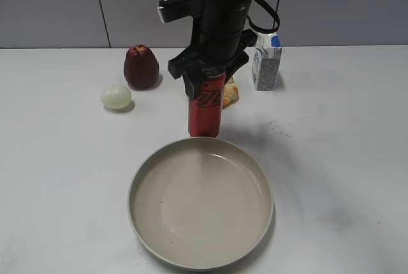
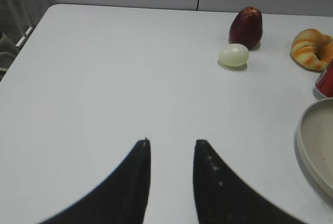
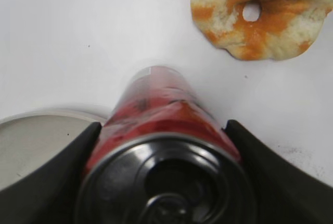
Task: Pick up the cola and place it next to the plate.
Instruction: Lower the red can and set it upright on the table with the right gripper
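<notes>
The cola [image 1: 205,111] is a tall red can with black lettering. It stands upright just behind the far rim of the beige plate [image 1: 135,188]. My right gripper [image 1: 207,76] comes down from above and is shut on the can's upper part. In the right wrist view its fingers [image 3: 164,124] press both sides of the cola [image 3: 161,99], with the plate's rim [image 3: 36,117] at lower left. My left gripper [image 2: 171,141] is open and empty over bare table. In its view the plate [image 2: 312,140] and a sliver of the cola [image 2: 327,82] are at the right edge.
A dark red fruit [image 1: 141,67] and a pale egg [image 1: 115,97] lie at the back left. A bread piece [image 1: 230,92] sits just behind the can, and also shows in the right wrist view [image 3: 260,15]. A white-and-blue carton [image 1: 266,64] stands at the back right.
</notes>
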